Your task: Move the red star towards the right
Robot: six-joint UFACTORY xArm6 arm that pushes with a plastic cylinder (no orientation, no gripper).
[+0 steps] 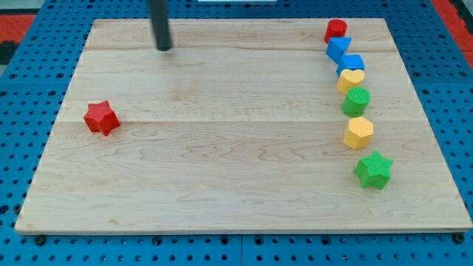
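Note:
The red star [101,117] lies on the wooden board [236,170] near the view's left edge, about halfway down. My tip [164,47] rests near the view's top, up and to the right of the red star, well apart from it. Nothing touches the star.
A column of blocks runs down the view's right side: a red block [336,30], two blue blocks [338,49] [352,64], a yellow heart [351,80], a green block [356,100], a yellow hexagon [359,132] and a green star [373,170]. Blue pegboard [22,148] surrounds the board.

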